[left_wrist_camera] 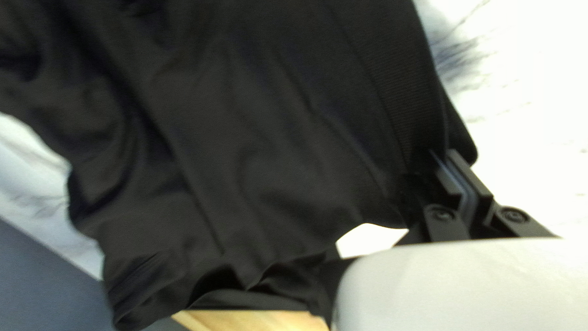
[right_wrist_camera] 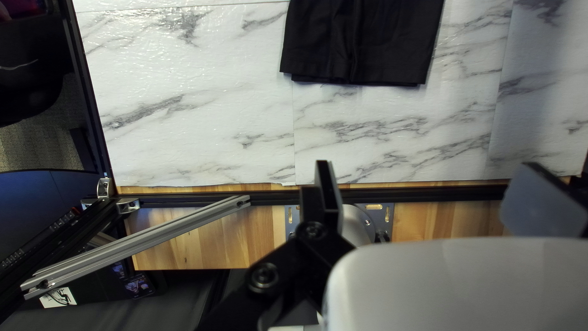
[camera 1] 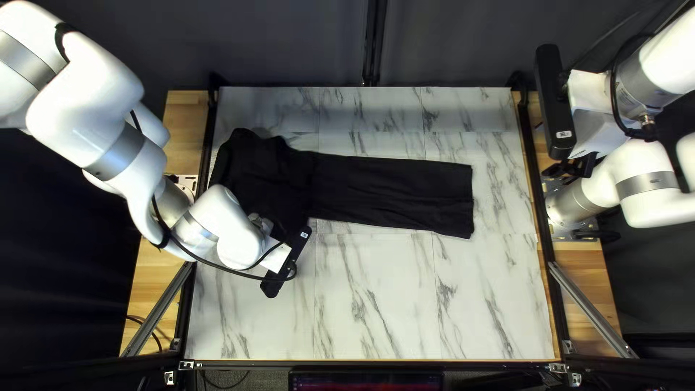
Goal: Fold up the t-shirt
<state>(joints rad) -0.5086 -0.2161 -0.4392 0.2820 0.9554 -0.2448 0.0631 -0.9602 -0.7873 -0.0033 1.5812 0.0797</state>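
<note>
The black t-shirt [camera 1: 391,192] lies across the table's upper half in the top left view, a long flat band at the right and a wider, rumpled part at the left. My left gripper [camera 1: 259,223] is low at that rumpled part's near edge, its tips hidden there. In the left wrist view my left gripper [left_wrist_camera: 460,175] is shut on an edge of the shirt [left_wrist_camera: 263,122], beside a ribbed strip. Beyond the table's right edge hangs my right gripper [camera 1: 572,168]. The right wrist view shows this gripper [right_wrist_camera: 435,190] wide open, holding nothing, with the band's straight end [right_wrist_camera: 361,46] ahead.
The marble-patterned table [camera 1: 376,304] shows bare surface nearer than the shirt. Black rails [camera 1: 543,217] run along its sides, with wooden boards [camera 1: 579,271] outside them. A slanted metal bar [right_wrist_camera: 153,236] lies beside my right gripper's area.
</note>
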